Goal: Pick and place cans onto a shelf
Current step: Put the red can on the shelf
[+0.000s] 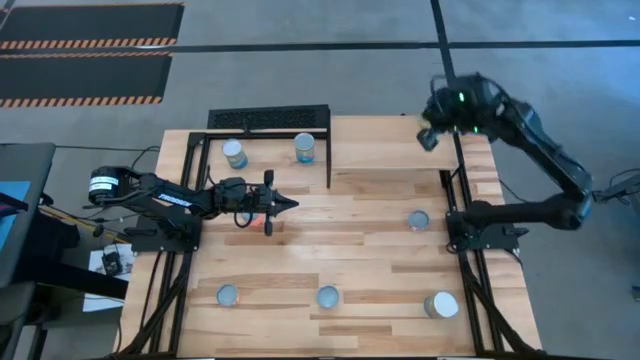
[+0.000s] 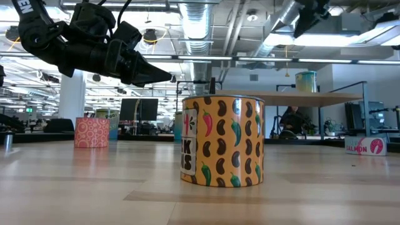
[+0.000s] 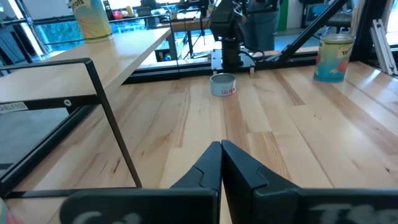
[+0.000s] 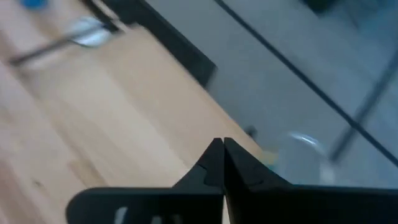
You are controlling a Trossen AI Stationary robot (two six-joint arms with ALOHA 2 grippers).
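Cans sit scattered over the tabletop (image 1: 350, 240) in the high view: two at the far left corner, one with a pale blue label (image 1: 235, 154) and one with a blue label (image 1: 305, 148), both upright and apart from each other. Along the near edge stand three more (image 1: 227, 295) (image 1: 328, 297) (image 1: 441, 305), well apart, and a low tin (image 1: 419, 220) rests near the right arm's base. The left gripper (image 1: 285, 204) hangs above the board just in front of the shelf, its fingers (image 3: 211, 168) pressed together with nothing between them; a small reddish thing (image 1: 262, 221) lies under it, too dim to name. The right gripper (image 1: 428, 138) is raised over the far right corner, its fingers (image 4: 214, 163) likewise closed and empty. In the low view the bean-and-chilli can (image 2: 222, 141) stands upright in the foreground
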